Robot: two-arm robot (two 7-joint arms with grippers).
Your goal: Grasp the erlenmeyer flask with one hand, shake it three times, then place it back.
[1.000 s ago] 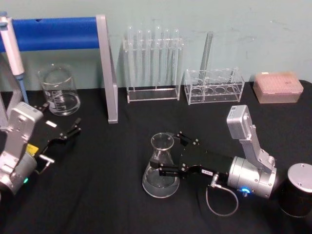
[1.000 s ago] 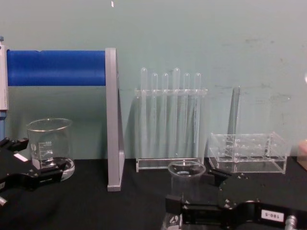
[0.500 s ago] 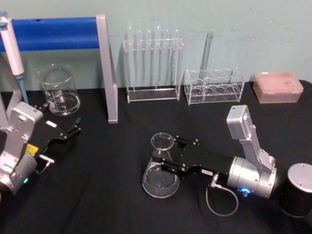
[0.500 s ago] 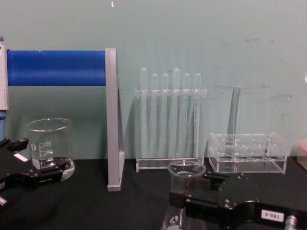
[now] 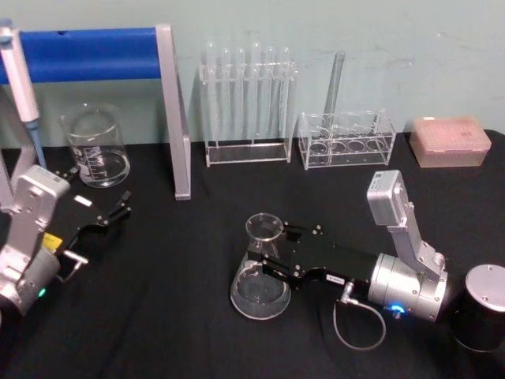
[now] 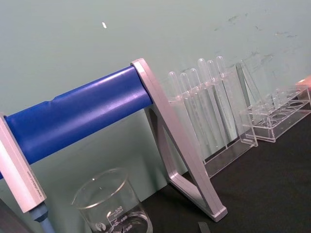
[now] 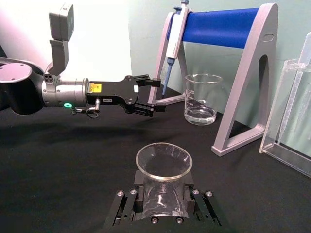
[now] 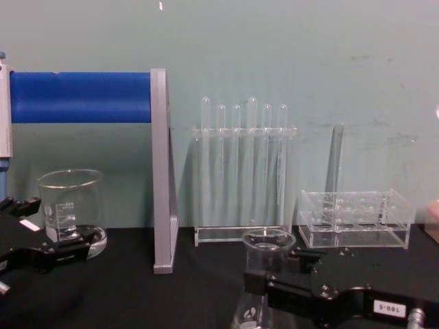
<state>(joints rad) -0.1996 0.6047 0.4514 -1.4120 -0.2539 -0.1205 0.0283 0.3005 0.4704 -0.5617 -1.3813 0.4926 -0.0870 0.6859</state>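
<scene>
gripping the flask [image 5: 254, 294] with the right gripper [image 5: 264, 259], reaching in low from the right over the black table [image 5: 181, 316]. jaws clenched on the narrow upper part, just under the flared rim. in the right wrist view, flask [image 7: 163, 167] pinched between the two fingers [image 7: 125, 208], open mouth toward the camera. standing upright near the middle of the table, well in front of the tube rack [image 5: 246, 110], wide base low against the black surface; cannot tell whether resting on it or just off it. in the chest view, rim and neck of the flask [image 8: 267, 241] rising above the right gripper [image 8: 260, 282].

parked near the left edge of the table: left gripper [image 5: 120, 207] [image 7: 156, 94], jaws spread with nothing between them, seen also from the right wrist, in front of the beaker [image 5: 96, 150]. beside the beaker, a grey stand [image 5: 175, 118] with a blue bar, pipette [image 5: 20, 79] hanging at its left end. pink box [image 5: 450, 142] at the far right.
</scene>
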